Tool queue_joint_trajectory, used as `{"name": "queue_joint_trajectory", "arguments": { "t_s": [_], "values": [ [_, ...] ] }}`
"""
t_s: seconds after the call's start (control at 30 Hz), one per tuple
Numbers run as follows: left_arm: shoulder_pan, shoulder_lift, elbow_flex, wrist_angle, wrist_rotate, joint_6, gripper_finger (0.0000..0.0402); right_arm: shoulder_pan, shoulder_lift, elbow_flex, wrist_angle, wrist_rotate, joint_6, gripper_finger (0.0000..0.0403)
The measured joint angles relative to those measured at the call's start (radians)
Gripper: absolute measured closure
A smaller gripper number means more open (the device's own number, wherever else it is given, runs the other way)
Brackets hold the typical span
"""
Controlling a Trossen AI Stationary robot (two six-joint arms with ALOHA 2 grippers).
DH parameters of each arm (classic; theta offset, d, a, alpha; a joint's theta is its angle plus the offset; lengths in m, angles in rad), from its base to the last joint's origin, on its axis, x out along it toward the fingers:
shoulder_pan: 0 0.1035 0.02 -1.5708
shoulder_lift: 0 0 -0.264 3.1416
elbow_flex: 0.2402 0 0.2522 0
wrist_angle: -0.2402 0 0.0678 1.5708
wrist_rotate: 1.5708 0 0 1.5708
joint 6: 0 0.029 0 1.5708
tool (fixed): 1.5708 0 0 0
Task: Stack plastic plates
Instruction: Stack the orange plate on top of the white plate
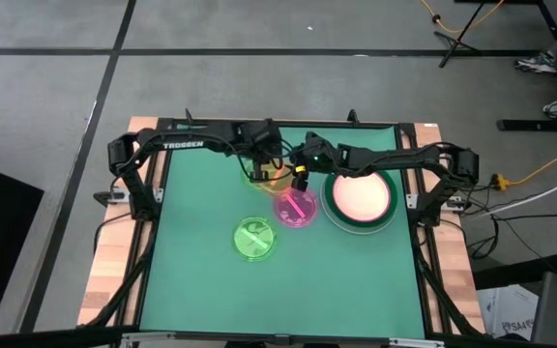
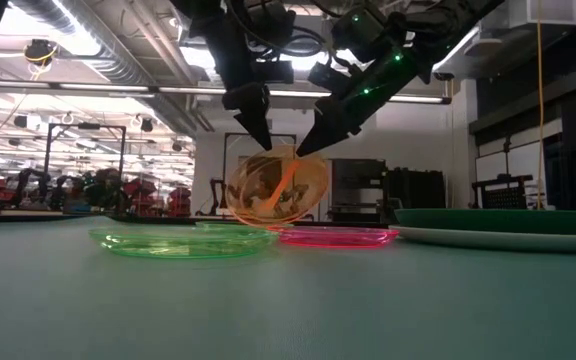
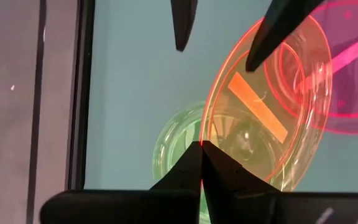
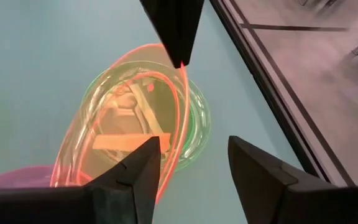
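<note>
A translucent orange plate [image 2: 278, 188] stands tilted on edge at the table's far middle, with my left gripper [image 3: 201, 144] shut on its upper rim. Under it lies a lime green plate [image 4: 194, 118]. My right gripper [image 4: 194, 140] is open; one finger stands in front of the orange plate's face and the other outside its rim. A small pink plate [image 1: 296, 207] and a second lime green plate [image 1: 255, 239] lie flat nearer the front. A large pink plate [image 1: 361, 196] rests in a dark green one [image 1: 356, 228] at the right. My left gripper pinches the orange plate's rim [image 3: 202, 132] between its two fingers, coming from above and pointing steeply down. The plate hangs tilted below the fingers, its lower edge [image 2: 268, 222] down at the lime green plate. My right gripper straddles the orange rim [image 4: 174, 146]; whether it touches, I cannot tell.
The green mat [image 1: 201, 280] has free room at the near side and at the left. A black frame [image 1: 153, 193] runs round the table. Cables and stands lie on the floor beyond the far right corner.
</note>
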Motion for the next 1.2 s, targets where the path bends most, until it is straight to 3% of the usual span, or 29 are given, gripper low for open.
{"name": "queue_joint_trajectory", "arguments": {
  "t_s": [0.2, 0.53, 1.2],
  "values": [
    [0.0, 0.0, 0.0, 0.025, 0.0, -0.019, 0.0401, 0.0, 0.0, 0.0, 0.0, 0.0, 0.002, 0.0232],
    [0.0, 0.0, 0.0, 0.03, 0.0, -0.019, 0.0401, 0.0, 0.0, 0.0, 0.0, 0.002, 0.001, 0.0299],
    [0.0, 0.0, 0.0, 0.029, 0.0, -0.019, 0.0401, 0.0, -0.001, 0.0, 0.001, 0.009, 0.0, 0.0385]
  ]
}}
